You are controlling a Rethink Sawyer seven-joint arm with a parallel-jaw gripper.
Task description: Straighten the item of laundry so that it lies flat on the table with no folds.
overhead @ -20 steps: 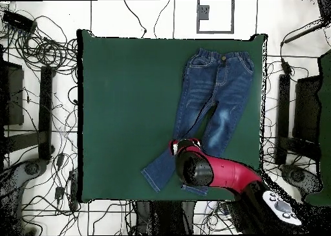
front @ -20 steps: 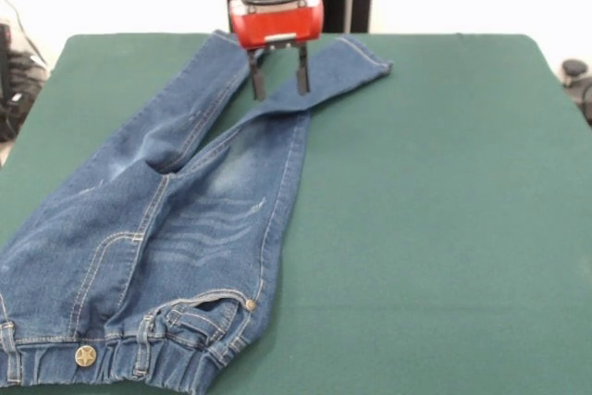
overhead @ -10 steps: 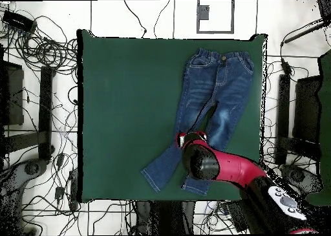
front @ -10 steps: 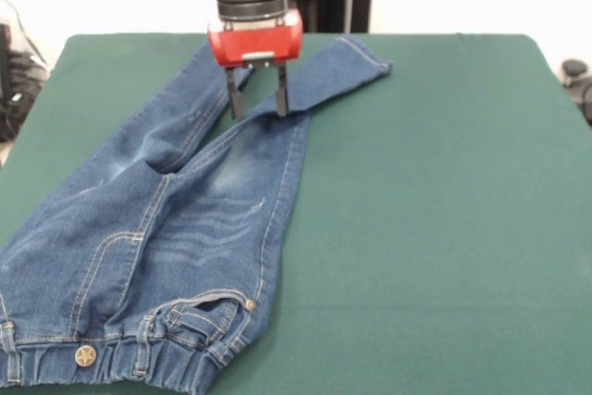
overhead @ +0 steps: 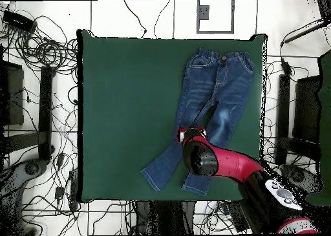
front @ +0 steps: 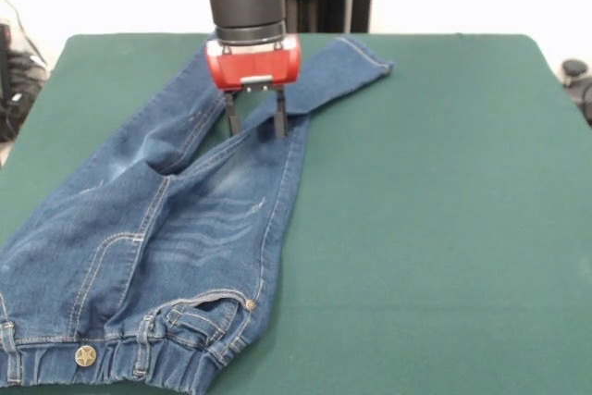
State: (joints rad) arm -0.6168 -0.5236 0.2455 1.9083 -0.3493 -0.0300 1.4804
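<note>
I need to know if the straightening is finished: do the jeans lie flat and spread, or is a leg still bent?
Still bent. The jeans have one leg bent outward below the open gripper, on the table.

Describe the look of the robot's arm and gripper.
The arm is glossy red with black sections. In the front view a black cylindrical wrist segment sits above the boxy red gripper, which has a small silvery panel on its face and two thin, dark, straight jaws.
</note>
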